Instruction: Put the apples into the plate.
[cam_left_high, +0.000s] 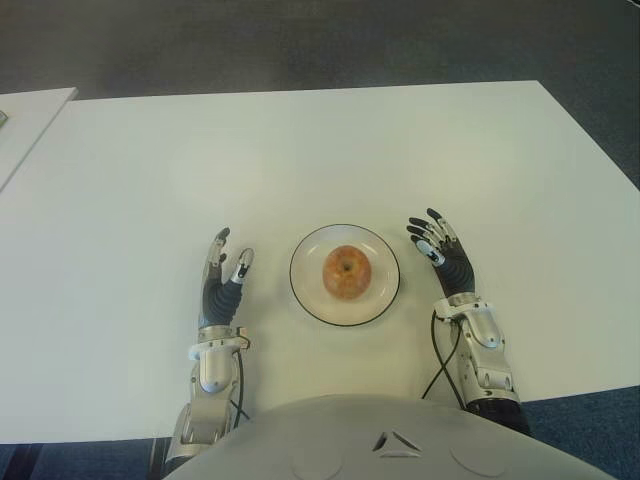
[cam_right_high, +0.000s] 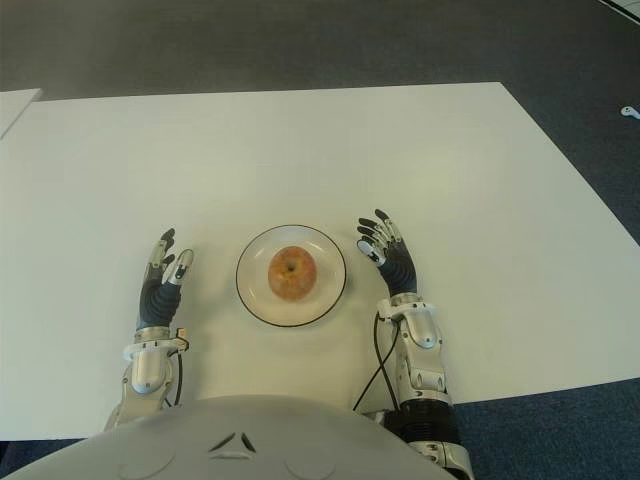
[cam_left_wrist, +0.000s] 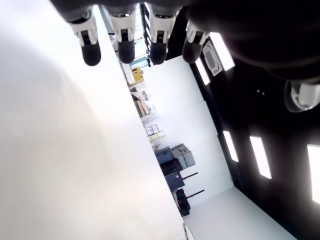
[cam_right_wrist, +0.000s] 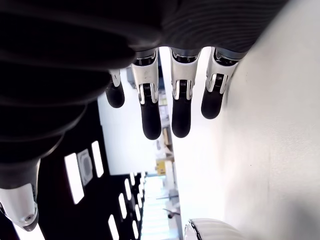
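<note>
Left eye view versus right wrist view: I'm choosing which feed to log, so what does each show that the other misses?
Only the left eye view shows the apple on the white plate, the left hand to the plate's left, and a second table's corner. Only the right wrist view shows ceiling lights and a room beyond the table's far edge. Both show the right hand, its fingers extended and empty, and the white table.
</note>
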